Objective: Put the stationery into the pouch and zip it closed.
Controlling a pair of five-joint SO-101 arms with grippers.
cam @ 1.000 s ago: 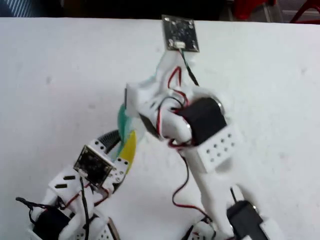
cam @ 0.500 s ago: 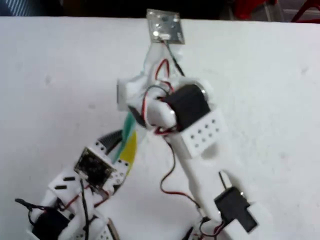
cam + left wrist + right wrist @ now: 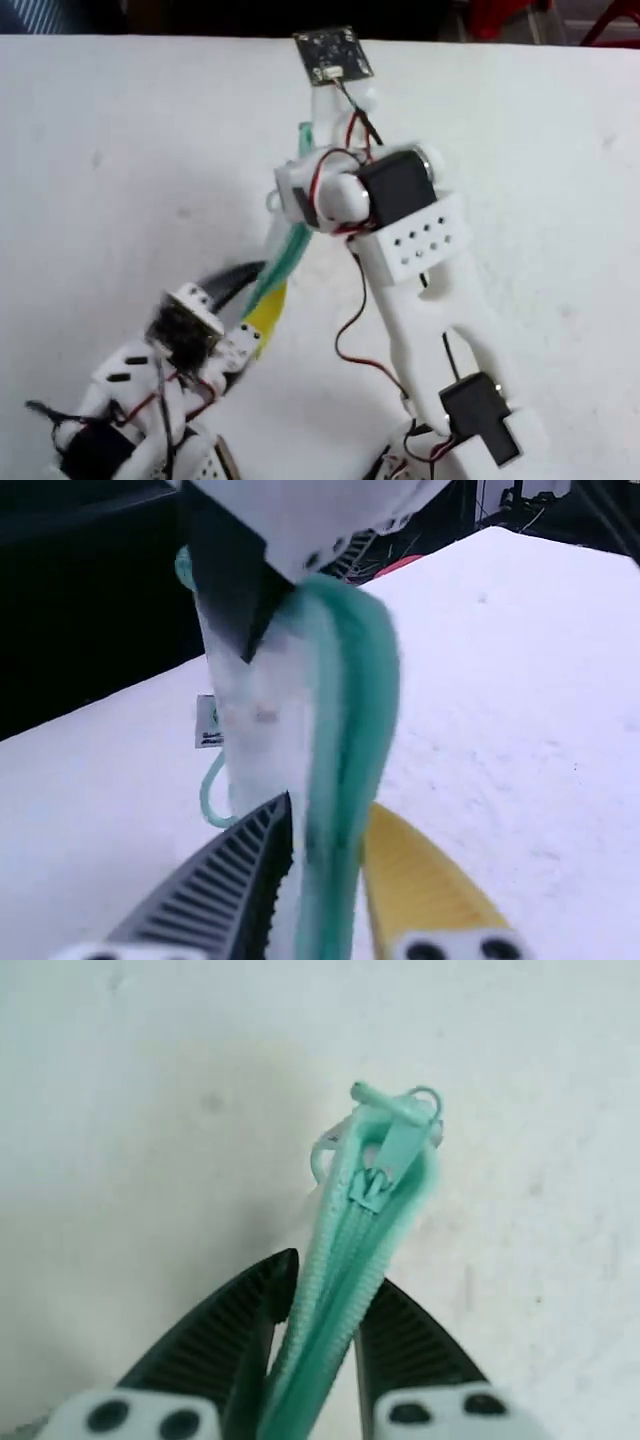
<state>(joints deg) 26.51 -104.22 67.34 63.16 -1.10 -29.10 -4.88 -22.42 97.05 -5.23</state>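
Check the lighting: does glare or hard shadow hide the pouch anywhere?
High view: even light, soft shadows on the table, pouch plain. Left wrist view: bright table, dark room behind. Right wrist view: flat light, no glare on the zipper.

L arm [image 3: 120, 385] low at near edge, angled toward table centre; L gripper [image 3: 256, 292], black + yellow jaws, clamped on pouch [image 3: 345, 730]. R arm [image 3: 420, 290] stretched far out, wrist down; R gripper [image 3: 325, 1275] pinching same pouch

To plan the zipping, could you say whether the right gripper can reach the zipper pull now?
Probably yes: the zipper pull lies just past the right gripper along the pouch, nothing between, though its jaws clamp the pouch.
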